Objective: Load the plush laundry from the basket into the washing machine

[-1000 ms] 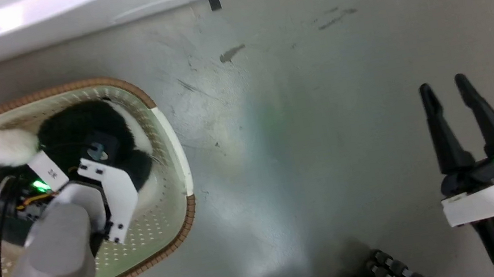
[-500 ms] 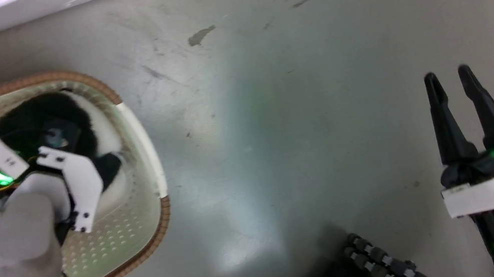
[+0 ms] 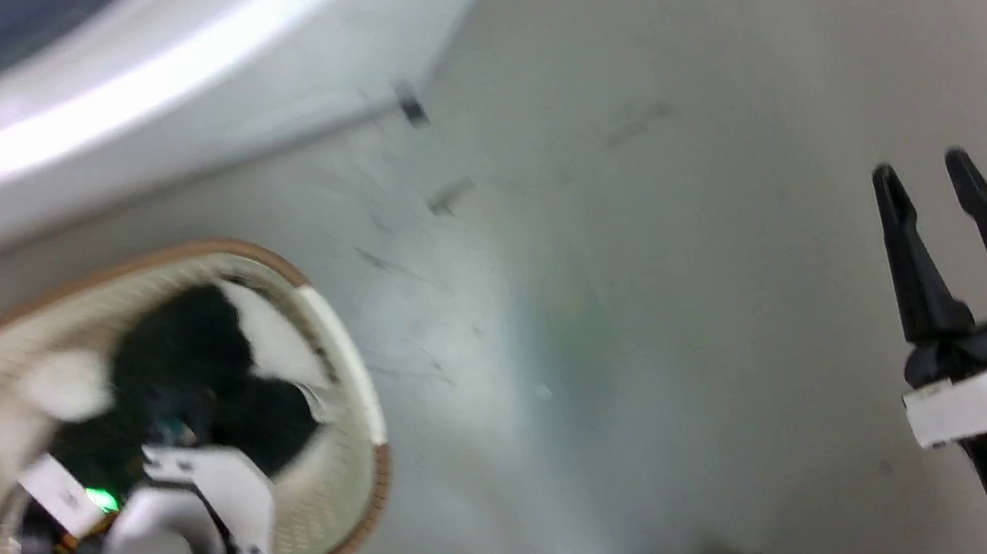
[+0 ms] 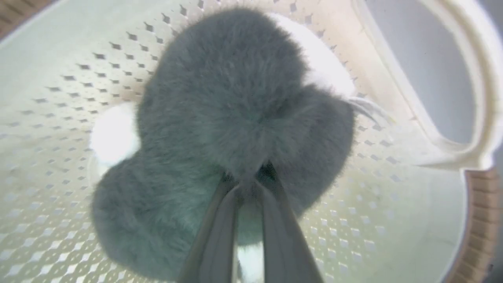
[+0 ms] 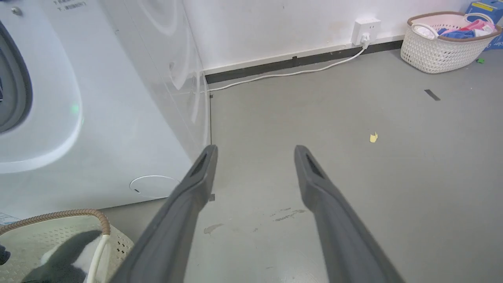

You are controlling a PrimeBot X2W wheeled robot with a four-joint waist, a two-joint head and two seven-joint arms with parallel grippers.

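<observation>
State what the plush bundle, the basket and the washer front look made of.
Plush laundry: long-pile, synthetic-looking fur, matte, with fibres fuzzing at its outline.
Basket: likely moulded plastic, cream, with regular punched holes; its brown rim looks woven.
Washing machine: glossy white panel, painted metal or plastic; it reflects light.
</observation>
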